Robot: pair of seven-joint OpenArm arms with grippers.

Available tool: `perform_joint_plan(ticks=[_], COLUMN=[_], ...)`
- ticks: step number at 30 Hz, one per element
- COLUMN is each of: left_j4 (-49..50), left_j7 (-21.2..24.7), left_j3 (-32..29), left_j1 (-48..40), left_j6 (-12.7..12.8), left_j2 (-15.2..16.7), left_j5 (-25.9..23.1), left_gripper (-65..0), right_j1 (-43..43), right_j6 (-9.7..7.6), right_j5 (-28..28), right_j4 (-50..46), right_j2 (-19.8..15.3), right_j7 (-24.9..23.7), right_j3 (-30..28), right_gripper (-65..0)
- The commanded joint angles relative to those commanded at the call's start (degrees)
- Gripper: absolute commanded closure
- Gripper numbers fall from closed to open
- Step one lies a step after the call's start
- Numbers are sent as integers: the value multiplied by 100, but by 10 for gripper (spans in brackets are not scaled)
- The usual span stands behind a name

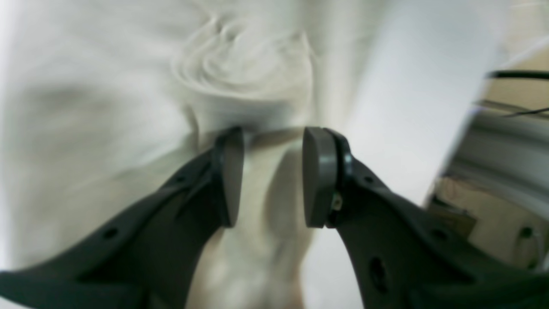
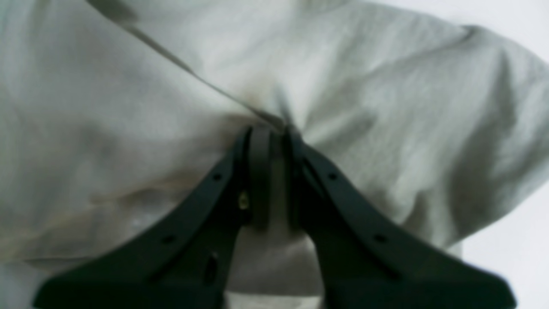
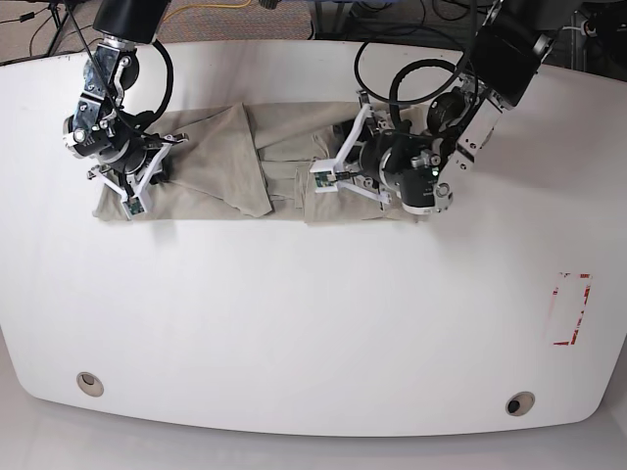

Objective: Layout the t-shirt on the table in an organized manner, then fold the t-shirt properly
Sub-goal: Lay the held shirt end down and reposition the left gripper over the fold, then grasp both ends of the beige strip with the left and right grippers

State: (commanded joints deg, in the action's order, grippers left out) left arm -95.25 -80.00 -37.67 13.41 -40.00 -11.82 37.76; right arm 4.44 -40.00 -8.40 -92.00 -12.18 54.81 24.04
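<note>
The khaki t-shirt (image 3: pixel 216 166) lies in a crumpled band across the far part of the white table (image 3: pixel 313 323). A flap is folded over near its middle. My right gripper (image 2: pixel 274 128) is shut on a pinch of the t-shirt (image 2: pixel 386 107), and wrinkles radiate from its tips. In the base view this right gripper (image 3: pixel 132 186) sits at the shirt's left end. My left gripper (image 1: pixel 272 133) is open, its pads wide apart over the blurred t-shirt (image 1: pixel 107 107). In the base view the left gripper (image 3: pixel 343 162) hovers over the shirt's right half.
A red-outlined rectangle mark (image 3: pixel 571 308) is on the table's right side. Two grey grommet holes (image 3: pixel 89 383) (image 3: pixel 519 402) sit near the front edge. Cables and equipment lie beyond the table's far edge (image 3: pixel 245 10).
</note>
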Motion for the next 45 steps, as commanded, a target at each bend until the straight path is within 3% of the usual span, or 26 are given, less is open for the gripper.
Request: perform_joint_plan(ticks=[6,10,13,20,24,31,36,45], left_j4=[-193,-554,-765,-800,-800,-624,-88,721], left_j7=[0,0,75,303,602,910,971,1490], left_j3=[-589,-615,-211,1705,2567,2673,2725,2725], left_j1=[246,334,422,79,-352,-870,-1046,-1222], left_j6=[0,0,0,0,0,0,0,0], left_j2=[-70,-211,-273,-281,-246,-255,-255,-281], left_j5=[18,0,0,-53,-422,-835,-914,-1160], left_gripper=[-201,-201,-199,-196,-196,-187,-103,-97], right_j1=[0,0,0,-9,-9,-9,-53,-79], right_j6=[0,0,0,0,0,0,0,0], right_j5=[0,0,0,0,0,0,0,-9], right_j4=[0,0,0,0,0,0,-35,-211], right_j2=[0,0,9,9,9,9,141,176], right_j7=[0,0,0,0,0,0,0,53], right_j3=[0,0,0,0,9,9,9,-18], right_gripper=[-52,-52,-52,-52,-52,-52,-52,-55])
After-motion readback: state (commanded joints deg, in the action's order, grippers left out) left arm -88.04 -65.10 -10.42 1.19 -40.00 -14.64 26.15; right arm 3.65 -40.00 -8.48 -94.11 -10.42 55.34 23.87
